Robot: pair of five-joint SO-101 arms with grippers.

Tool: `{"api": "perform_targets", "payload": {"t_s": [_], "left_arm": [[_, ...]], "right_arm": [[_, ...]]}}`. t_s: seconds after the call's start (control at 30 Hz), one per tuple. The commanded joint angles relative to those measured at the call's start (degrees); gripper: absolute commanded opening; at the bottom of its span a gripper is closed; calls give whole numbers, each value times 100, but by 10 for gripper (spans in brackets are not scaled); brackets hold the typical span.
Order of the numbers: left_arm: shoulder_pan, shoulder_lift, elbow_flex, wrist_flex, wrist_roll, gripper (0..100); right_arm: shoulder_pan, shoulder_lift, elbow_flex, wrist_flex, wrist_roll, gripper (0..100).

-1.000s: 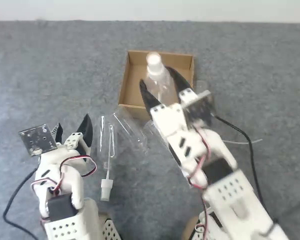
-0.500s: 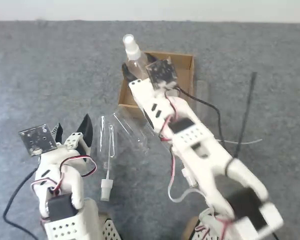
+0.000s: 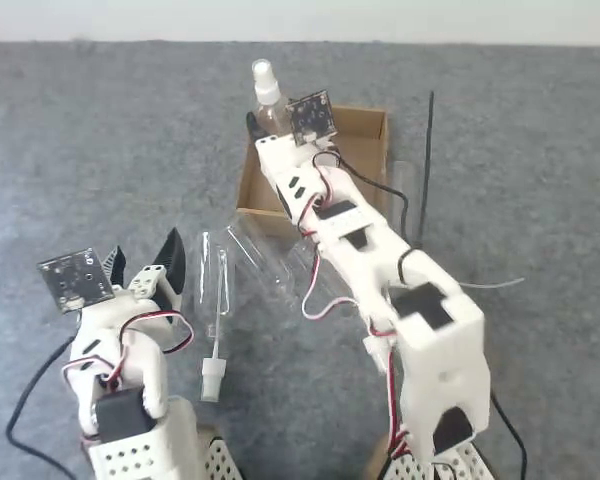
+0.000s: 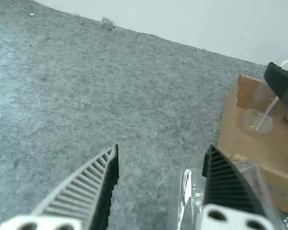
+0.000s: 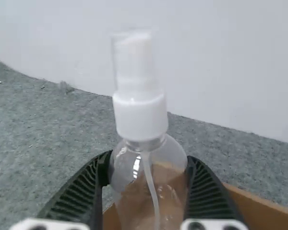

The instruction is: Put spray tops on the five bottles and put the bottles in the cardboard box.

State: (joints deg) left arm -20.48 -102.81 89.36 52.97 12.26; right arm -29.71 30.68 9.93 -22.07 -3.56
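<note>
One capped bottle [image 3: 271, 112]: clear, upright, with a white spray top [image 3: 264, 74] on its neck; it is at the far left corner of the cardboard box, with its top rising above the rim.
Right gripper [image 5: 148, 168]: closed on the bottle's shoulder, one black finger on each side, just under the spray top.
Cardboard box [image 3: 366, 150]: open at the top, on the grey carpet in front of the right arm, which stretches out over it.
Uncapped bottles [image 3: 265, 262]: clear, lying on their sides on the carpet just before the box's near wall, between the two arms.
Loose spray top [image 3: 213, 377]: white, lying on the carpet near the left arm's base; its thin tube points toward one lying bottle [image 3: 215, 272].
Left gripper [image 3: 145, 250]: jaws spread wide and holding nothing, low over the carpet just beside the lying bottles, well apart from the box.
Carpet [image 3: 100, 150]: grey, covering the whole table, with a pale wall at its far edge.
</note>
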Motion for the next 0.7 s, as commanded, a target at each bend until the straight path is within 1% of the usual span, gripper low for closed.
{"api": "perform_targets", "payload": {"t_s": [0.0, 0.3, 0.5, 0.67], "left_arm": [[-26, 62, -40, -53, 44, 269], [-26, 62, -40, -53, 44, 269], [-26, 62, -40, -53, 44, 269], [-26, 62, -40, -53, 44, 269]], "right_arm": [[136, 338, -958, -136, -193, 80], [127, 1332, -1811, -136, -202, 84], [57, 1631, -2154, -145, -193, 84], [31, 1701, -2171, -119, -167, 87]]}}
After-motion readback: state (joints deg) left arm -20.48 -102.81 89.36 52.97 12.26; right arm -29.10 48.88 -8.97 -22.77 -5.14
